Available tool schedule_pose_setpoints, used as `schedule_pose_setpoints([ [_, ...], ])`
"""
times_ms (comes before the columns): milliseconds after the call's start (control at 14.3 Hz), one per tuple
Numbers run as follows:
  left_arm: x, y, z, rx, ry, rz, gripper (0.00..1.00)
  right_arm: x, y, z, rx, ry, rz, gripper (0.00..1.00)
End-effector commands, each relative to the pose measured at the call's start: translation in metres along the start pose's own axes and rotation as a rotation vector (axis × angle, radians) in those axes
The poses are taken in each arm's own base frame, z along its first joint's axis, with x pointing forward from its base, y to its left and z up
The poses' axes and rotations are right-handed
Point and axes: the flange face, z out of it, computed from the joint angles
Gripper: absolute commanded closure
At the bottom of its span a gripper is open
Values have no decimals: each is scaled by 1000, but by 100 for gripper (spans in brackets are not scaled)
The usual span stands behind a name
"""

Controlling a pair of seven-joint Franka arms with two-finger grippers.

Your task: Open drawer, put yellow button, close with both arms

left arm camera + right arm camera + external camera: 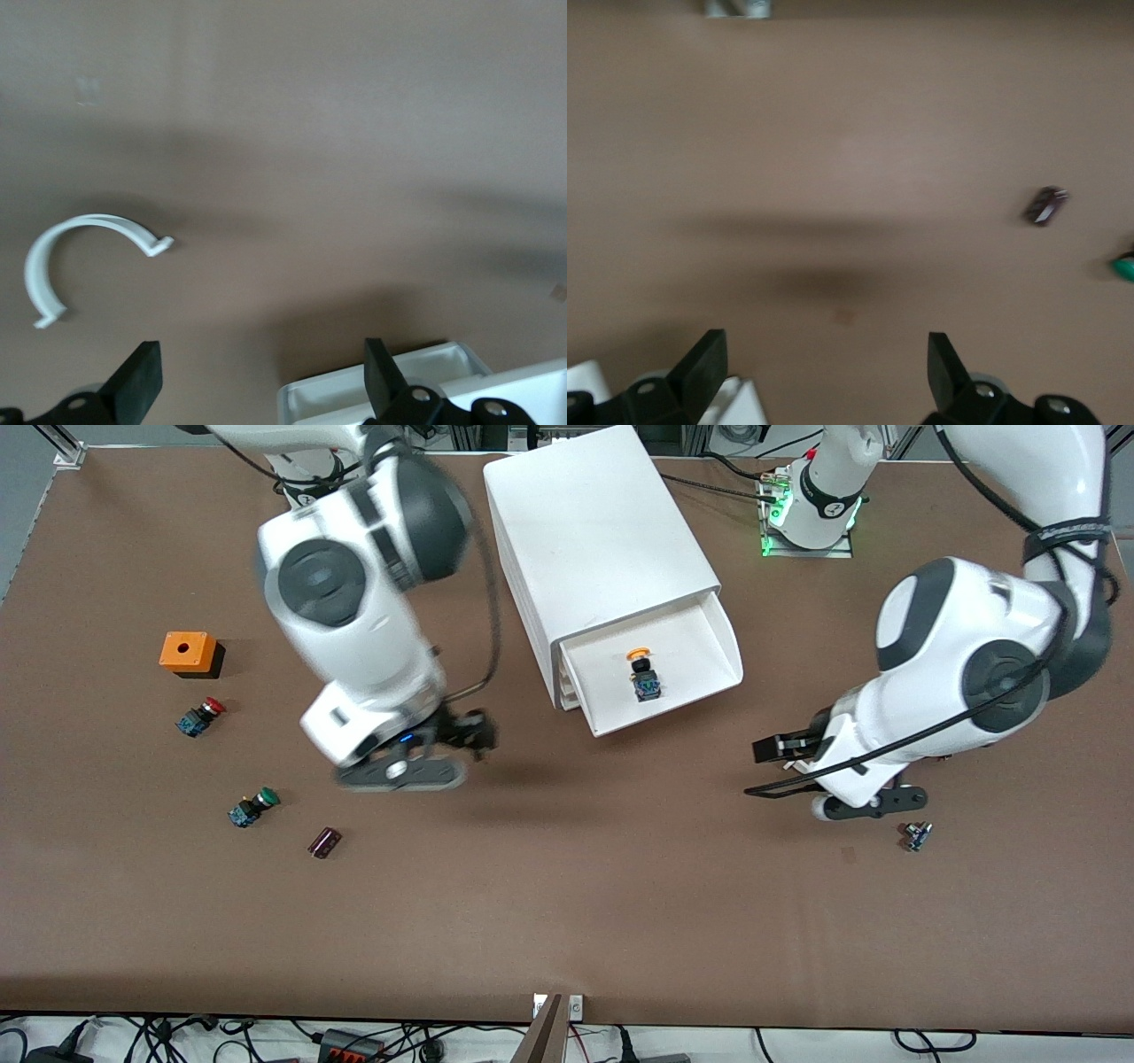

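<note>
Brown table (567, 921) is carrying a white cabinet (594, 540); its top drawer (709, 646) is standing open with the yellow button (643, 674) lying inside. Both end effectors, left (780, 771) and right (465, 735), are hovering released over bare table beside it; both are still high up.

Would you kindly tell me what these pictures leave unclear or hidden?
- Front view: the right gripper is motion-blurred and partly under its own wrist.
- Front view: the small part beside the left gripper is too small to identify.
- Right wrist view: the green-capped button is cut off by the picture's edge.
- Left wrist view: the drawer shows only a corner.
</note>
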Motion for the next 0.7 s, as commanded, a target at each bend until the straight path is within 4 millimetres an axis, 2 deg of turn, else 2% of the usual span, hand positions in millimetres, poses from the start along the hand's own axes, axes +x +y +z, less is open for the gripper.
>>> schedule_pose_setpoints([
  [0, -21, 31, 28, -15, 24, -36, 0, 16, 83, 5, -19, -118, -2, 0],
  [70, -27, 38, 37, -15, 27, -32, 0, 19, 104, 7, -27, -142, -39, 0],
  [140, -37, 51, 48, -12, 30, -28, 0, 22, 116, 5, -27, -143, -61, 0],
  [209, -41, 55, 54, -13, 34, -60, 0, 24, 136, -6, -19, -135, -52, 0],
  [349, -58, 71, 71, -12, 35, -98, 0, 27, 176, -6, -17, -153, -7, 0],
  [488, -71, 76, 84, -12, 46, -106, 0, 33, 216, -5, -4, -157, -39, 0],
  [628, -79, 78, 94, -23, 64, -110, 0, 35, 242, -8, -5, -158, -18, 0],
])
